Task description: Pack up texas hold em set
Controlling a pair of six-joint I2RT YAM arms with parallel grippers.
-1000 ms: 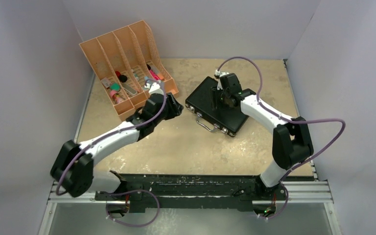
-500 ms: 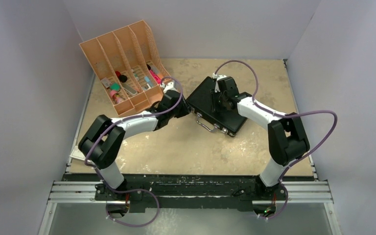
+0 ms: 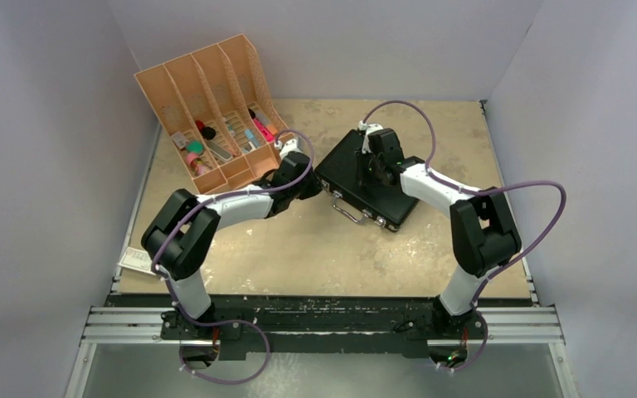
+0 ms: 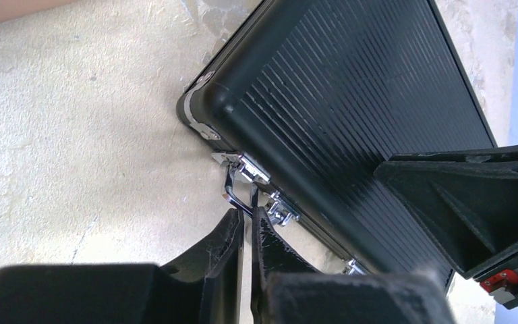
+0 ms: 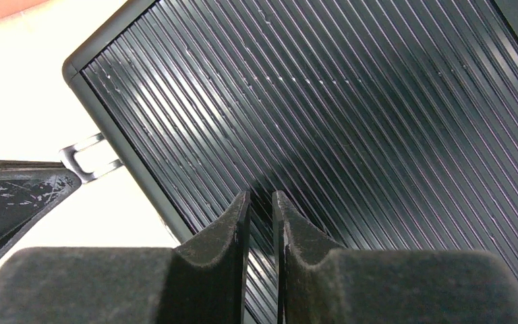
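Note:
The black briefcase [image 3: 344,162] lies closed on the table, its ribbed lid [image 5: 324,88] facing up and its silver handle [image 3: 350,213] and latches [image 4: 280,208] on the near side. Chips, buttons and card decks are out of view. My left gripper [image 3: 322,189] sits at the case's left front corner. In the left wrist view it [image 4: 248,214] is shut to a thin slit, with the handle's corner [image 4: 233,192] running in between the tips. My right gripper [image 3: 373,170] hovers over the lid, fingers drawn almost together [image 5: 261,196] with nothing between them.
An orange slotted desk organiser [image 3: 207,108] holding small items stands at the back left, just behind my left forearm. A paper card [image 3: 137,261] lies at the table's left edge. Grey walls enclose three sides, and a metal rail [image 3: 323,327] runs along the front.
My left arm swung right from the organiser to the briefcase's corner and its jaws closed at the handle. The right gripper's jaws narrowed over the lid and shifted slightly left.

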